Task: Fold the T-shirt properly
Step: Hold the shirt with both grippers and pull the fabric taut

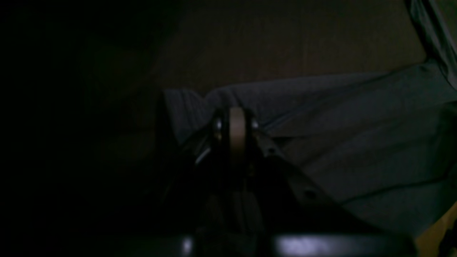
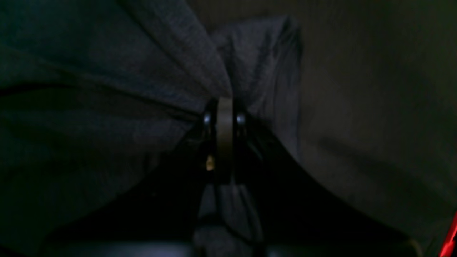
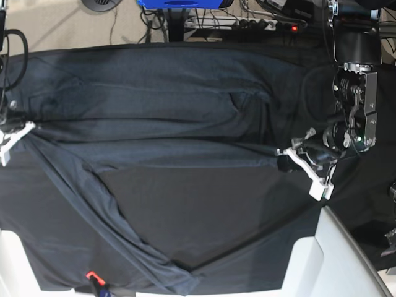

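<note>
The dark charcoal T-shirt (image 3: 154, 105) lies stretched across the far half of the table, wrinkled, with one long edge trailing down to the near side. At its right edge my left gripper (image 3: 283, 154) is shut on the cloth. The left wrist view shows those jaws (image 1: 235, 114) pressed together over a fold of the T-shirt (image 1: 357, 135). My right gripper (image 3: 28, 128) holds the shirt's left edge at the table's left side. Up close, the right gripper (image 2: 225, 103) is shut on a bunched ridge of the T-shirt (image 2: 107, 82).
A smooth black tablecloth (image 3: 210, 210) covers the table under the shirt. White panels stand at the near right (image 3: 340, 260) and near left (image 3: 12, 260) corners. A small red-orange object (image 3: 91, 275) sits at the near edge. Cables and a power strip (image 3: 260, 23) lie on the floor behind.
</note>
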You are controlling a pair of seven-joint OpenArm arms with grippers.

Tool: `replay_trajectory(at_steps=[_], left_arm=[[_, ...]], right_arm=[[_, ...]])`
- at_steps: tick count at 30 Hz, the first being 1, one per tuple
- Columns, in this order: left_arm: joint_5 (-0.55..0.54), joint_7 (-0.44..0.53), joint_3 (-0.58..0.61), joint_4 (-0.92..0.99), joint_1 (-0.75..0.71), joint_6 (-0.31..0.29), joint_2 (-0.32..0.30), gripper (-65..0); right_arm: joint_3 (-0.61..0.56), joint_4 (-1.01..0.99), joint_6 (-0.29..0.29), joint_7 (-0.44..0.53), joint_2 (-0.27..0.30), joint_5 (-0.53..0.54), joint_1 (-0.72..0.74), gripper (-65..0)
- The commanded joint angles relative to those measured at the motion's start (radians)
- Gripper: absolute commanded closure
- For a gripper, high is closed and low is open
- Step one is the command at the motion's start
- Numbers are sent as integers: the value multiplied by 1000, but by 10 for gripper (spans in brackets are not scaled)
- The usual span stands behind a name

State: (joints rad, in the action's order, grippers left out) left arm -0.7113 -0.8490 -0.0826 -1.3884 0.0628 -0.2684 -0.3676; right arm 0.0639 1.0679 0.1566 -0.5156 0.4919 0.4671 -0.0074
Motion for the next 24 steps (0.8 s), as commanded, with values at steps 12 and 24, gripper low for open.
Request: replay_trajectory(at_steps=[12, 24], left_arm=[[-9, 15, -4, -19, -31, -4, -14, 0], [-8, 15, -4, -18, -31, -2, -12, 0]], right_arm=[[12, 15, -2, -51, 17, 2, 28, -132], [14, 252, 1, -48, 18, 3, -7, -188]])
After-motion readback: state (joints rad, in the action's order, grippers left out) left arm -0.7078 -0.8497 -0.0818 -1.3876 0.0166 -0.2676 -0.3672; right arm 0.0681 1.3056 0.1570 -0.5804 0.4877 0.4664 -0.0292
